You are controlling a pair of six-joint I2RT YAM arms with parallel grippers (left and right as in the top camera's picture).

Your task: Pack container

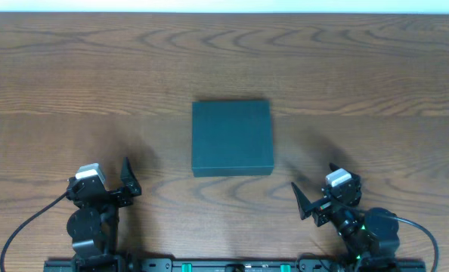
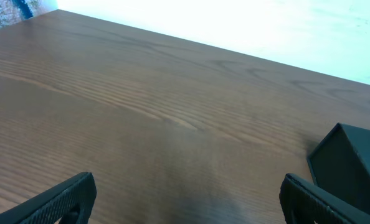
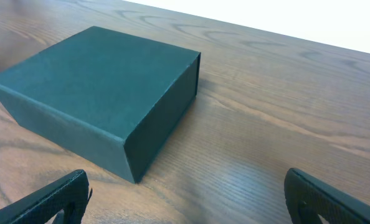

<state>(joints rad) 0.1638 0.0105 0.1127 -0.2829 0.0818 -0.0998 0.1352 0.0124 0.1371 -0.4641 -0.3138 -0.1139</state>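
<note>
Left claw and right claw gape, clear of the container.

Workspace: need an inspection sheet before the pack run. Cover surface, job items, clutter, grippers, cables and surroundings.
Surface: wood-grain table, no spills or marks seen.
Job's things: container, dark teal box, lid shut, lying flat mid-table between the two arms; nothing to pack in view.
Clutter: nothing seen.
Grippers: left gripper open, empty, container off to its right; right gripper open, empty, container ahead and to its left. Neither touches it.
Cables: left cable and right cable loop out from the arm bases, away from the container.
Surroundings: white strip beyond the far table edge; mounting rail along the near edge.
</note>
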